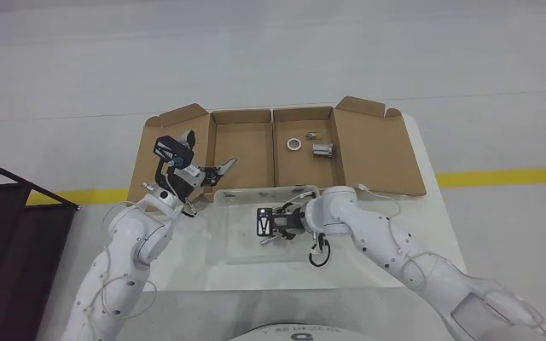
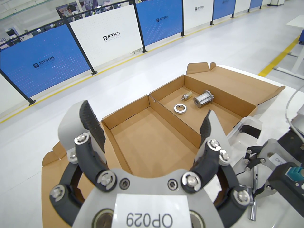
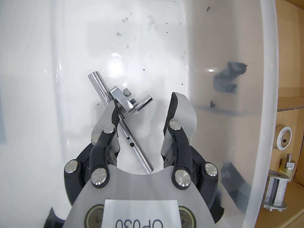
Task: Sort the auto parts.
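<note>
1. Sorted so far: ring [image 1: 293, 144], stud [image 1: 311, 134] and flanged cylinder [image 1: 322, 150], in right compartment of cardboard box [image 1: 243, 158].
2. Left to sort, by judgement: rod [image 3: 129, 136] with clamp, lying in clear bin [image 1: 235, 230].
3. Claw of right gripper [image 3: 144, 103]: spread, low over rod, one pad at clamp, no pinch yet.
4. Claw of left gripper [image 2: 147, 110]: spread, carrying nothing, above box.
5. Right wrist view gives clamp and bolt detail; top view gives both compartments, bin just beside box.

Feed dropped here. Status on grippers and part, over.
Left gripper open above cardboard box. Right gripper open in clear tray, metal rod lying between jaws. Nothing blocking.
</note>
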`<state>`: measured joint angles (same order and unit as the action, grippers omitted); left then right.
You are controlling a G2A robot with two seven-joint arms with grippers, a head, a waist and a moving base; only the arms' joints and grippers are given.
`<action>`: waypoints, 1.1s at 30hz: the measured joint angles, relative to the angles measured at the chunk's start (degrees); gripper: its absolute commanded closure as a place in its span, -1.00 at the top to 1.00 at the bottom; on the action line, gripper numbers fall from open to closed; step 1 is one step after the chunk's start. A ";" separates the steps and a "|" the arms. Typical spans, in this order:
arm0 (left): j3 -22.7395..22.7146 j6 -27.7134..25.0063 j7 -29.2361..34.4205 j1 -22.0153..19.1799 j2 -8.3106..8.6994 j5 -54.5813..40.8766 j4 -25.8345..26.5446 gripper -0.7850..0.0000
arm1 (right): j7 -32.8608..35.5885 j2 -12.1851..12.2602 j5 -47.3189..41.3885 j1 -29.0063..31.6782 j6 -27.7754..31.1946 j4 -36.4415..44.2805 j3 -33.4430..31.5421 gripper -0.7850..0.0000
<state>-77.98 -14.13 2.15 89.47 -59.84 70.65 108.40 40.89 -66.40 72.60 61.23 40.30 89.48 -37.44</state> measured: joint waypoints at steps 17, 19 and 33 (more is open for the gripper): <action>0.00 0.00 0.00 0.00 0.00 0.00 0.00 1.00 | 2.95 -2.19 -1.57 -2.92 -2.15 -2.91 3.34 0.04; 0.00 0.00 0.00 0.00 0.00 0.00 0.00 1.00 | 3.24 -2.39 -1.73 -3.20 -2.31 -3.21 3.58 0.06; 0.00 0.00 0.00 0.00 0.00 0.00 0.00 1.00 | 4.29 -3.33 -2.22 -4.24 -2.77 -4.83 4.46 -0.03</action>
<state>-77.98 -14.13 2.15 89.47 -59.84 70.65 108.40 45.18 -69.73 70.38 56.99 37.52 84.65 -32.98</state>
